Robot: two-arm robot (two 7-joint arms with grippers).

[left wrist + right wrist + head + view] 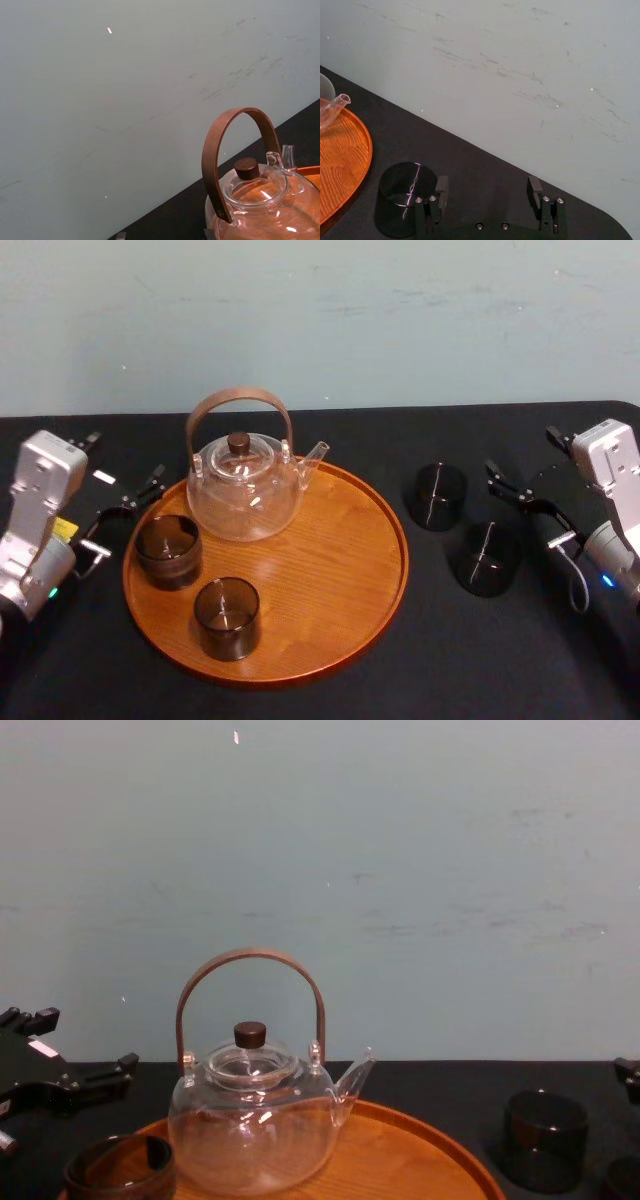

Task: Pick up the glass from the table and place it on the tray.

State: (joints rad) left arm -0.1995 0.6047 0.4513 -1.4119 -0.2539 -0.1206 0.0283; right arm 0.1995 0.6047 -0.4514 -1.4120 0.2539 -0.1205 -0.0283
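Two dark glasses stand on the black table (330, 700) right of the tray, a far glass (437, 496) and a near glass (486, 558). The round wooden tray (340, 580) carries a glass teapot (245, 485) and two more dark glasses (168, 550) (228, 617). At the table's right side my right gripper (528, 508) is open and empty. In the right wrist view its fingers (441, 189) stand wide apart, with one glass (402, 200) just outside one finger. My left gripper (125, 515) rests open at the tray's left rim, holding nothing.
The teapot's brown arched handle (250, 960) rises well above the tray. A pale wall (320, 870) stands behind the table's back edge. The table's rounded right corner (615, 225) lies close behind the right gripper.
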